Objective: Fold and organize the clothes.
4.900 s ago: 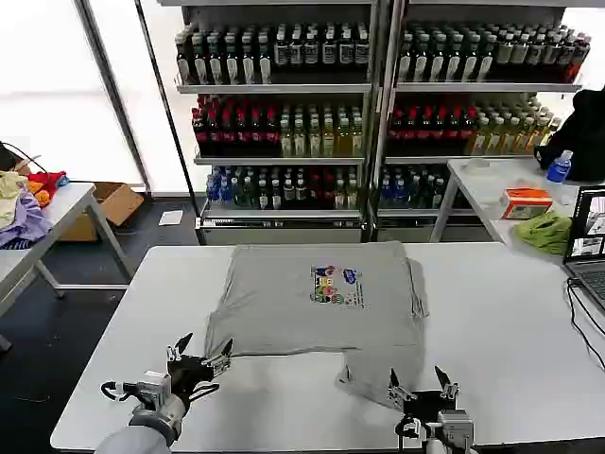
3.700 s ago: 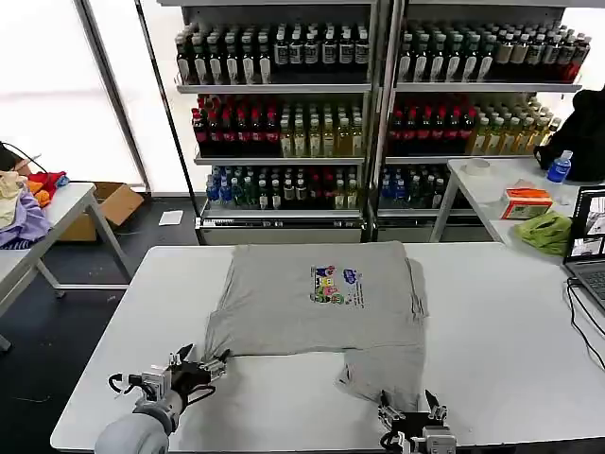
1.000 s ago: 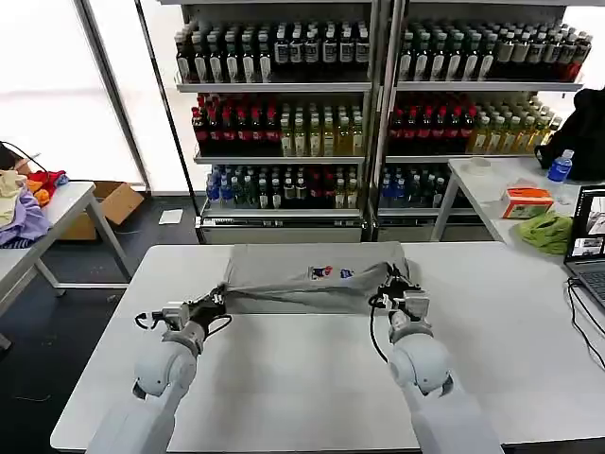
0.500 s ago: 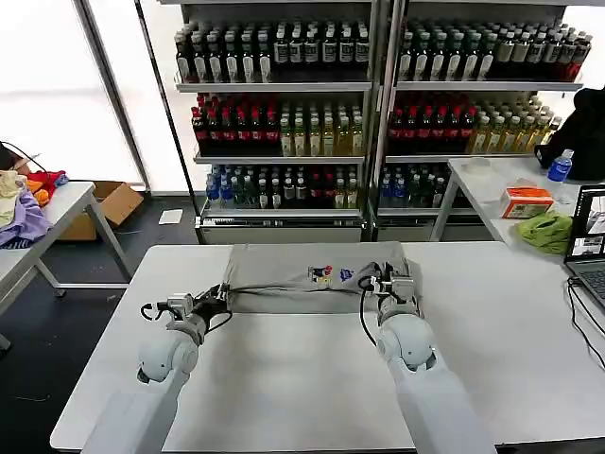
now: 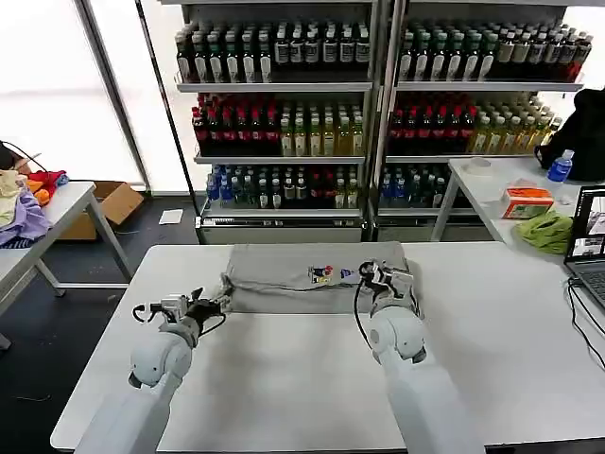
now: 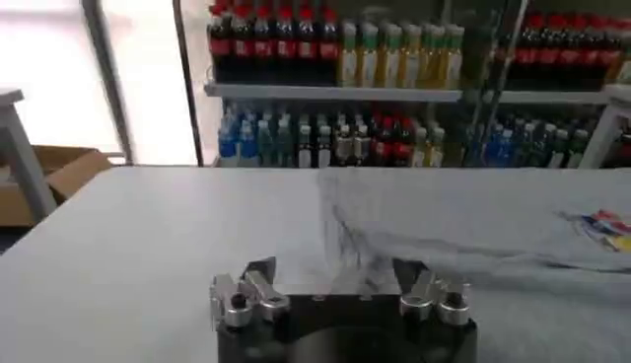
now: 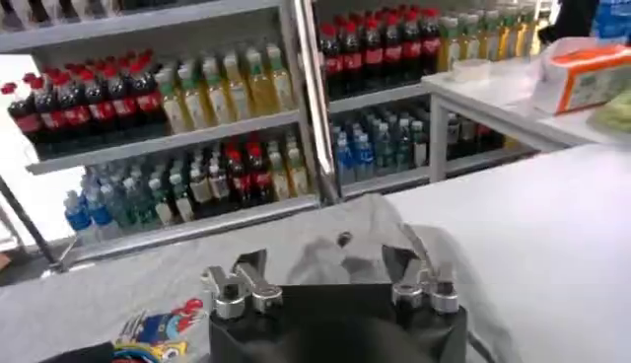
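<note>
I've carried the shirt's (image 5: 302, 276) hem over; both grippers, left (image 5: 219, 299) and right (image 5: 380, 274), now open, fold laid

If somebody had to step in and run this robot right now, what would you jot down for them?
Left gripper: open, at the left end of the light grey cotton shirt, nothing held.
Right gripper: open, over the shirt's right end beside its small multicoloured chest print, nothing held.
The shirt lies as a folded band along the far side of the white table.
Done: near part of the shirt folded over its middle.
Left: draw both arms back, then fold the band's ends inward into a compact stack, probably.
</note>
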